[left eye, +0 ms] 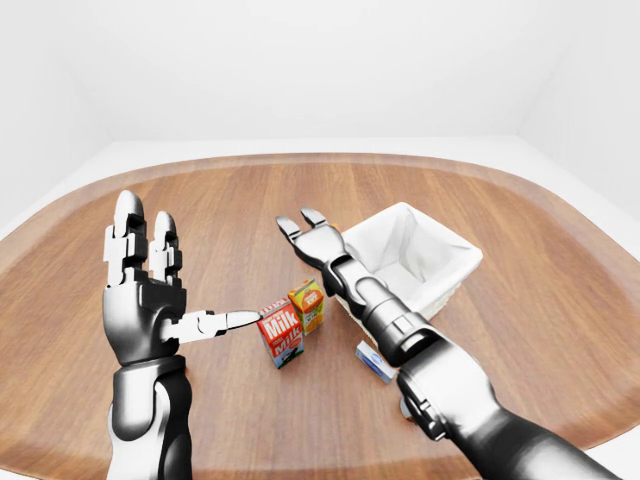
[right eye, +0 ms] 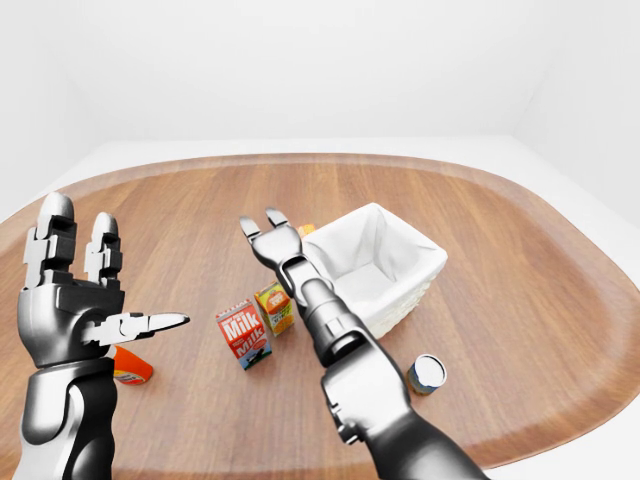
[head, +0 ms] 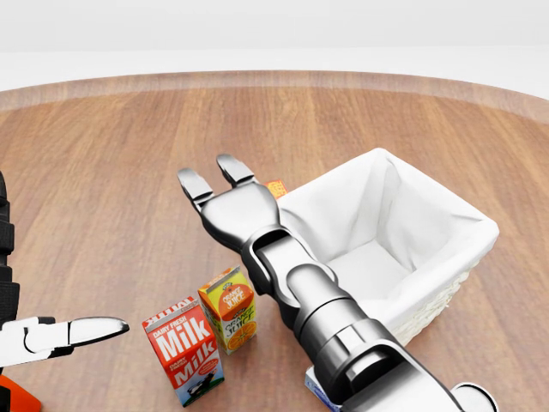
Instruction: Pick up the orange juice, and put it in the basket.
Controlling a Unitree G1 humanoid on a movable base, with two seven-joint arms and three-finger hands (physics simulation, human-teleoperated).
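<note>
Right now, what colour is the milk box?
Red with white letters, clearest in the head view: milk carton.

Three cameras, all looking down over the arms.
The head view is nearest and steepest, cropped close on the basket [head: 403,232] and cartons. Both eye views sit farther back, showing the whole wooden surface [left eye: 560,300] and white walls; all three share the basket.

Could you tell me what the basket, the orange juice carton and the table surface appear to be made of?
The basket looks like pale woven wicker, judging by its ribbed outer wall, with a smooth white cloth lining folded over the rim. The orange juice appears to be a printed paperboard carton with a flat top and a slightly glossy finish. The table shows wood grain in planks, satin finished; being rendered, it could equally be laminate.
</note>
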